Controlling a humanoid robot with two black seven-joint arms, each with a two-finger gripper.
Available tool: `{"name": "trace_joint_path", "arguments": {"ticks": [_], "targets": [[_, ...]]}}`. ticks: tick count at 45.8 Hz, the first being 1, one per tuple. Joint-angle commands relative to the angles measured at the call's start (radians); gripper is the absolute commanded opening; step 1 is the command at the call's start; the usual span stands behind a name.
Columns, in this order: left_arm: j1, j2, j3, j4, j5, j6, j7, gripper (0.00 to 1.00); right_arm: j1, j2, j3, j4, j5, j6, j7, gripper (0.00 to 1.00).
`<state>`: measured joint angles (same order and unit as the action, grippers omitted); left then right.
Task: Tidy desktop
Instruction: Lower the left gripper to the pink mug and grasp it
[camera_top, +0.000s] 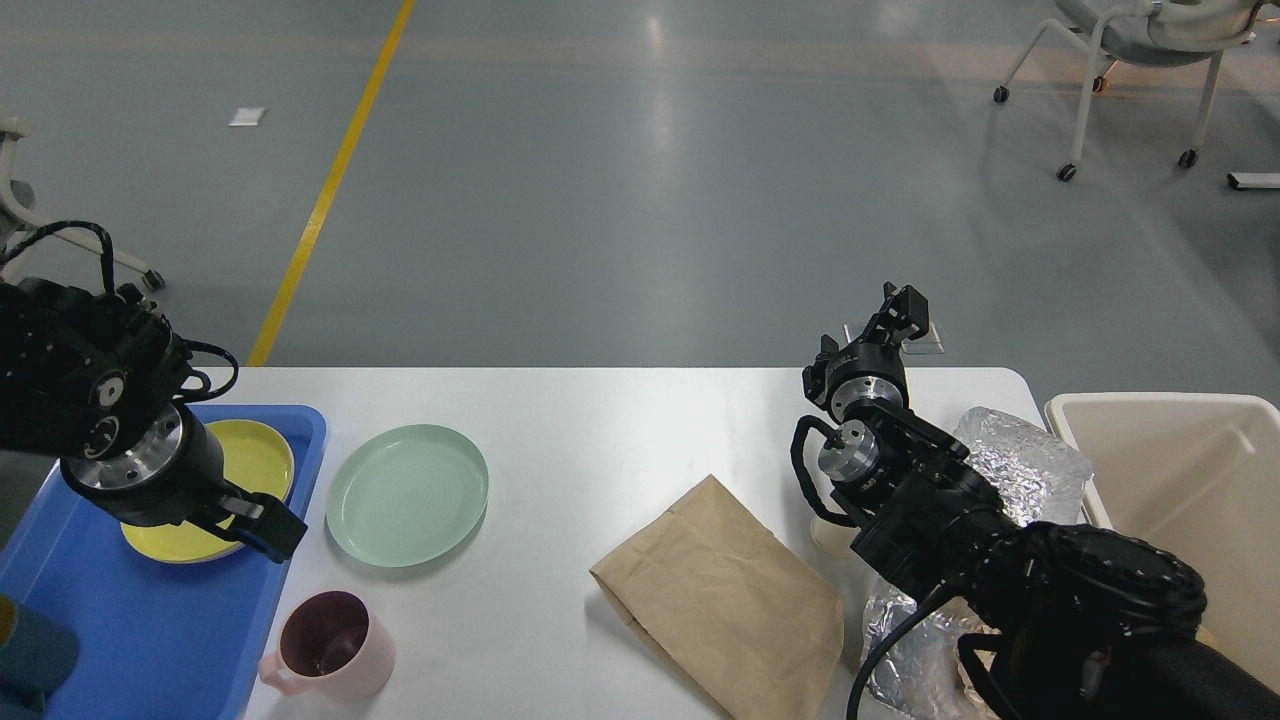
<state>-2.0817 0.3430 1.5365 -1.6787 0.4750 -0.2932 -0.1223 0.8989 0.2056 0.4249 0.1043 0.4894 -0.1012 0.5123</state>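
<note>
Grey floor with yellow line (330, 190) across upper frame; wheeled chair (1130, 60) at upper right. White desktop (600, 450) filling lower half, far edge at mid-frame. Blue tray (150, 620) at lower left on desktop, holding yellow plate (260, 455). Green plate (408, 494) just beside tray, to its right, flat on desktop. Pink mug (330, 648) with dark interior below green plate, near tray's edge, handle toward lower left. Brown paper bag (725, 595) lying flat at lower centre. Crumpled foil (1030, 465) at right, partly hidden behind arm. Cream bin (1190, 470) at right edge, beside desktop's corner. Dark teal object (35, 650) at lower-left corner, on tray, identity unclear.

Left gripper (262, 525) entered from left, posed over near rim of yellow plate; fingers seen as one dark block, so spacing between them could not be told. Right gripper (898, 312) raised at desktop's far edge, left of foil; fingers wide apart, nothing between them. Contact between left gripper and plate not discernible.
</note>
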Motion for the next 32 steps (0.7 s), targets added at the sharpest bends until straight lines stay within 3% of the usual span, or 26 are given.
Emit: {"name": "trace_joint_path", "arguments": {"ticks": [1, 12, 18, 32], "targets": [[0.037, -0.004, -0.007, 0.000, -0.003, 0.003, -0.005, 1.00, 0.000, 0.000, 0.000, 0.000, 0.000, 0.000, 0.000, 1.00], [0.086, -0.004, -0.030, 0.088, -0.015, -0.029, -0.016, 1.00, 0.000, 0.000, 0.000, 0.000, 0.000, 0.000, 0.000, 1.00], [0.112, -0.004, -0.027, 0.155, -0.016, -0.041, 0.003, 1.00, 0.000, 0.000, 0.000, 0.000, 0.000, 0.000, 0.000, 1.00], [0.204, -0.015, -0.032, 0.162, -0.021, -0.043, 0.001, 1.00, 0.000, 0.000, 0.000, 0.000, 0.000, 0.000, 0.000, 1.00]]}}
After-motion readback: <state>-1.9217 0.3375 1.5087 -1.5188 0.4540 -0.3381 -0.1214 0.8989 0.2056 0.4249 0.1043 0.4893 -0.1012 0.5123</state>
